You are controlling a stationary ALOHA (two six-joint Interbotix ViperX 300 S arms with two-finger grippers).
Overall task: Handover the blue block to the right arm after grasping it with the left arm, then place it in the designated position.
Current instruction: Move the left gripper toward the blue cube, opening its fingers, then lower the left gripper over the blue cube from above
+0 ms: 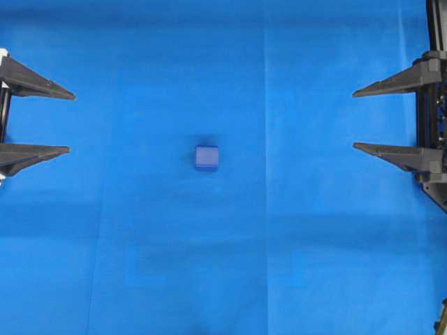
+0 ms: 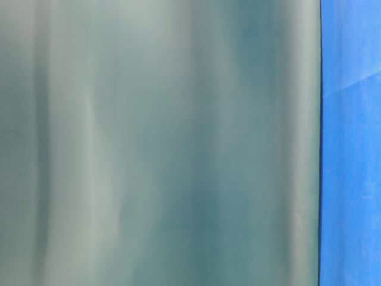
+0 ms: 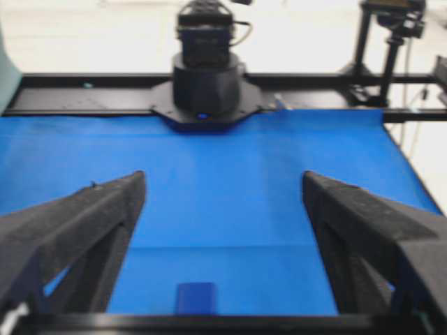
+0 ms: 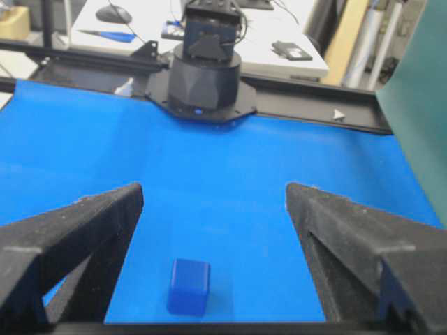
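The blue block (image 1: 207, 158) lies alone on the blue cloth (image 1: 293, 244), about midway between the two arms. At the left edge of the overhead view my left gripper (image 1: 71, 121) stands open, its two pointed fingers spread wide and aimed at the block from far off. My right gripper (image 1: 353, 119) mirrors it at the right edge, open and empty. The left wrist view has the block (image 3: 196, 298) low in frame, ahead of the left gripper (image 3: 223, 183). Seen from the right wrist, the block (image 4: 188, 286) rests ahead of the spread fingers of the right gripper (image 4: 214, 192).
The opposite arm's black base (image 3: 206, 84) stands at the cloth's far edge in the left wrist view, and likewise a base (image 4: 206, 77) in the right wrist view. A grey-green sheet (image 2: 161, 143) fills most of the table-level view, blue cloth (image 2: 351, 179) beside it.
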